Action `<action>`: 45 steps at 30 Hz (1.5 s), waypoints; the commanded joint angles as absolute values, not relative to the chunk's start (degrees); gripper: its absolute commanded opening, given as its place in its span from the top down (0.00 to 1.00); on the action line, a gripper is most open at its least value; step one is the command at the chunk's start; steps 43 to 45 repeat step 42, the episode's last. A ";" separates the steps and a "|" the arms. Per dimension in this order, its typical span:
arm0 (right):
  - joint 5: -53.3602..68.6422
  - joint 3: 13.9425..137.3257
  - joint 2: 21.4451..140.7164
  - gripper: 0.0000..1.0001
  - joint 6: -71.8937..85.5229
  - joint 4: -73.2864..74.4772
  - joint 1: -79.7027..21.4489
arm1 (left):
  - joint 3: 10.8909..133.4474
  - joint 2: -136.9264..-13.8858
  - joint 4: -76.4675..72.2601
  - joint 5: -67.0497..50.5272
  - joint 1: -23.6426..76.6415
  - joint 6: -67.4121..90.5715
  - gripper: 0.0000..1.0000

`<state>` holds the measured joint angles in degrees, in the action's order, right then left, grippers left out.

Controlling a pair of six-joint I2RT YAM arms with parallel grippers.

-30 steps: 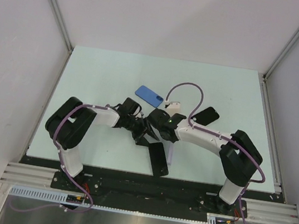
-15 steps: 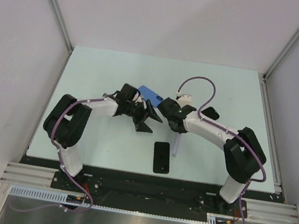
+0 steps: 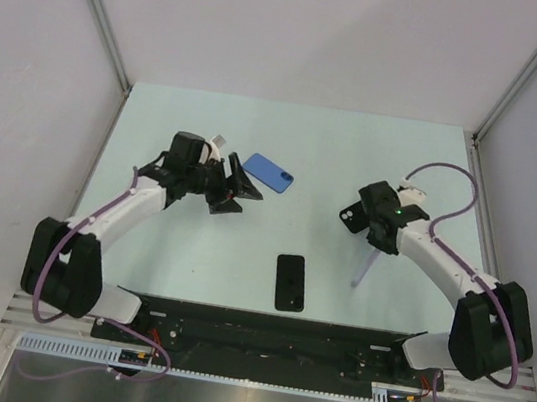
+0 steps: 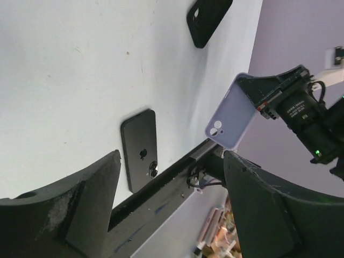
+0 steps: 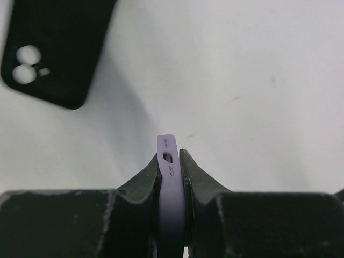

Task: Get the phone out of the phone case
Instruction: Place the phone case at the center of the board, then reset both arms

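The black phone [image 3: 289,282] lies bare and back-up on the table near the front edge; it also shows in the left wrist view [image 4: 141,150]. My right gripper [image 3: 375,245] is shut on the lilac phone case [image 3: 364,270], held edge-on above the table right of the phone. In the right wrist view the case [image 5: 171,161] is pinched between both fingers. In the left wrist view the case [image 4: 228,115] hangs empty. My left gripper [image 3: 241,195] is open and empty at mid-left, well away from the phone.
A blue case [image 3: 268,172] lies just behind the left gripper. A black case [image 3: 352,215] lies beside the right wrist and shows in the right wrist view [image 5: 54,48]. The black base rail [image 3: 270,323] runs along the near edge.
Both arms have drawn apart from the table's middle. The right gripper carried the lilac case to the right. The left gripper moved left and back, open. The phone stays on the table.
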<state>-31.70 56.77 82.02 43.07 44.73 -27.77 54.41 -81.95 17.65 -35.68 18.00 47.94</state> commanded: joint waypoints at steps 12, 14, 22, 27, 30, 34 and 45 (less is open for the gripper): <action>-26.10 50.80 67.95 0.00 39.20 39.37 -8.35 | 54.67 -69.27 26.28 -31.29 13.89 35.95 0.08; -26.28 50.80 66.19 0.00 39.02 40.07 -8.00 | 55.28 -67.68 27.41 -30.94 12.75 34.11 0.07; -25.14 50.71 58.10 0.00 37.97 42.27 -6.50 | 57.30 -59.25 32.69 -28.92 7.56 29.01 0.04; -26.71 50.63 55.99 0.00 37.88 45.69 -6.33 | 58.62 -55.99 35.50 -27.08 4.66 26.02 0.03; -27.42 49.93 55.02 0.00 37.88 46.67 -6.33 | 59.85 -53.97 36.91 -23.12 4.57 24.96 0.03; -27.60 48.87 53.79 0.00 38.14 46.76 -6.33 | 59.42 -51.51 36.48 -20.48 4.48 26.10 0.02; -28.30 48.60 53.00 0.00 37.71 46.67 -6.33 | 58.45 -50.19 35.07 -18.90 4.48 27.16 0.01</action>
